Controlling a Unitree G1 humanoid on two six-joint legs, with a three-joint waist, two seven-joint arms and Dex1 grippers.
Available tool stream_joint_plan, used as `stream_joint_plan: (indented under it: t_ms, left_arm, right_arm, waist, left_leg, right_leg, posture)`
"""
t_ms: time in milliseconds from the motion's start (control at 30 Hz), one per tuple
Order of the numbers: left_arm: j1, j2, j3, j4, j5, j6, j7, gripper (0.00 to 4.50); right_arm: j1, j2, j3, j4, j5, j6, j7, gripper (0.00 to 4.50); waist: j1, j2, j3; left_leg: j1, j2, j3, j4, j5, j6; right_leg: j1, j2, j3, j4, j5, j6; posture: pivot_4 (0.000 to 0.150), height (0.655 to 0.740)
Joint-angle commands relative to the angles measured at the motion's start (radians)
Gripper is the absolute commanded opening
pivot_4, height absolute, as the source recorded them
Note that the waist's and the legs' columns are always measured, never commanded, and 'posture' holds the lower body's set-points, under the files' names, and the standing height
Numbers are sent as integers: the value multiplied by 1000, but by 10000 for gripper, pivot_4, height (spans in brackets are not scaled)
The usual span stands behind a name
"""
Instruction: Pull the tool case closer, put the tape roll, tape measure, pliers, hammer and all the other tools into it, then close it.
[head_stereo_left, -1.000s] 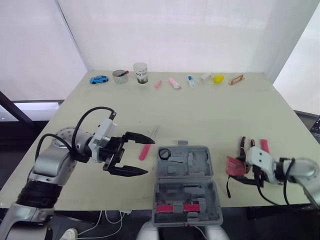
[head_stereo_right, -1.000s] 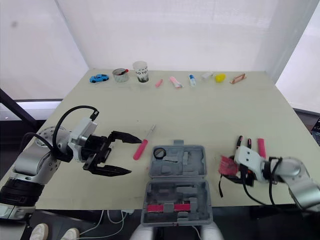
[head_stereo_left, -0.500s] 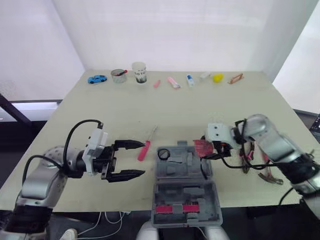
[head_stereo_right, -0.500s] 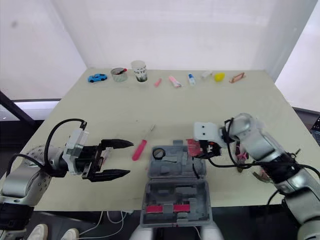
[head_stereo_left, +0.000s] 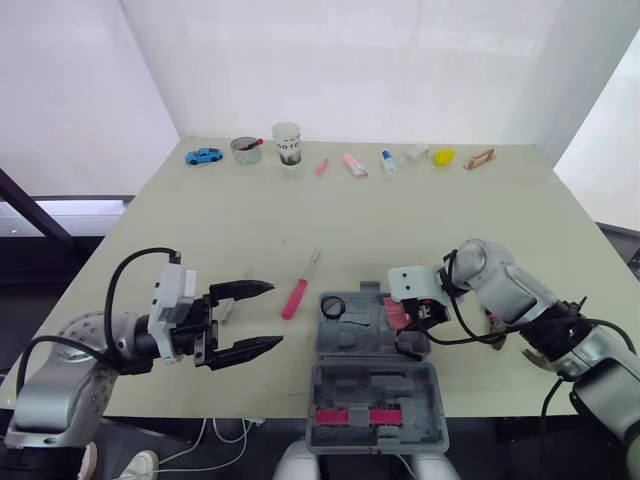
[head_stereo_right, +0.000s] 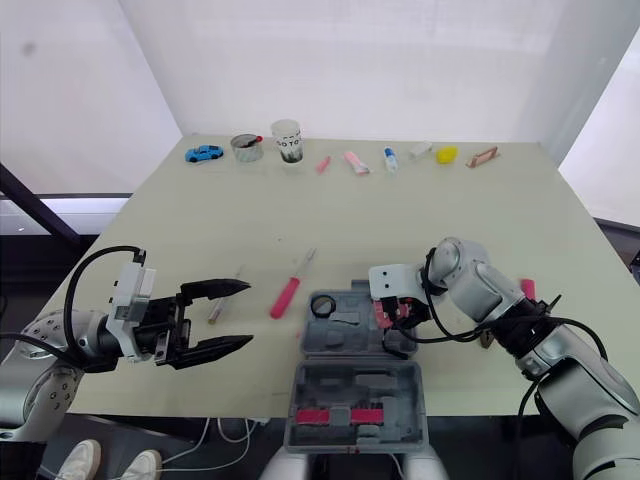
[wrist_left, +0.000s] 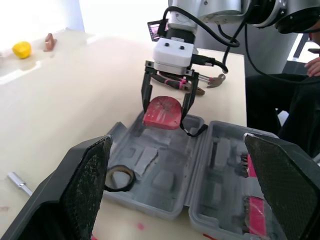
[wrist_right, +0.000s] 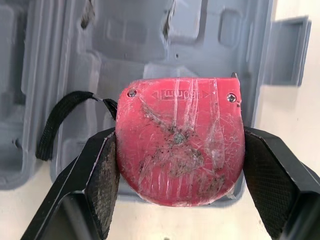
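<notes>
Right gripper (wrist_left: 166, 100) clamped on the red tape measure (wrist_right: 180, 140). Risk: if released off-centre, it may perch on a moulded rib and stop the lid shutting; its black strap (wrist_right: 55, 122) dangles and could trail over the rim. Tape measure sits flat between both fingers, just above the far half of the open tool case (head_stereo_left: 350, 340), towards its right end. Left gripper (head_stereo_left: 272, 315) spread wide, empty, above the table (head_stereo_left: 400, 220) near the red screwdriver (head_stereo_left: 297, 292).
</notes>
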Motion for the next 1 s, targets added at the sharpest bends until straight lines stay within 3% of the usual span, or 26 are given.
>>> stream_joint_plan:
  t_ms: [33,233,700,733,767,1000]
  left_arm:
    - [0,-6,19,-29,-11,-5,1,45000]
    - [-21,-16,-1,-9,5,-22,-13,45000]
    - [-27,-27,-17,24,28,-46,-49,45000]
    - [-25,-28,-17,24,28,-46,-50,45000]
    - [-22,-29,-17,25,29,-47,-51,45000]
    - [-12,-33,-15,23,30,-52,-55,45000]
  right_arm:
    - [-9,5,-7,5,-41,6,-19,29816]
    - [2,24,27,91,-161,-10,-114,29816]
    - [30,71,1,82,-160,-9,-121,29816]
    - [31,69,-4,74,-161,-5,-120,40108]
    - [32,67,-11,62,-162,-1,-123,43527]
    - [38,16,-74,-99,-139,75,-86,44689]
  waist:
    - [-2,0,0]
    - [-4,0,0]
    - [-6,0,0]
    - [-6,0,0]
    - [-7,0,0]
    - [-5,0,0]
  left_leg:
    - [0,0,0,0,0,0]
    - [0,0,0,0,0,0]
    - [1,0,0,0,1,-1]
    - [1,0,0,0,1,-1]
    - [1,0,0,0,1,-1]
    - [1,1,0,0,1,-1]
  right_leg:
    - [0,0,0,0,0,0]
    - [0,0,0,0,0,0]
    - [1,0,0,0,1,-1]
    - [1,0,0,0,1,-1]
    - [1,1,0,0,1,-1]
    - [0,1,0,0,1,-2]
  posture:
    - [1500,7400]
    - [1500,7400]
    - [1500,7400]
    - [1500,7400]
    - [1500,7400]
    - [1500,7400]
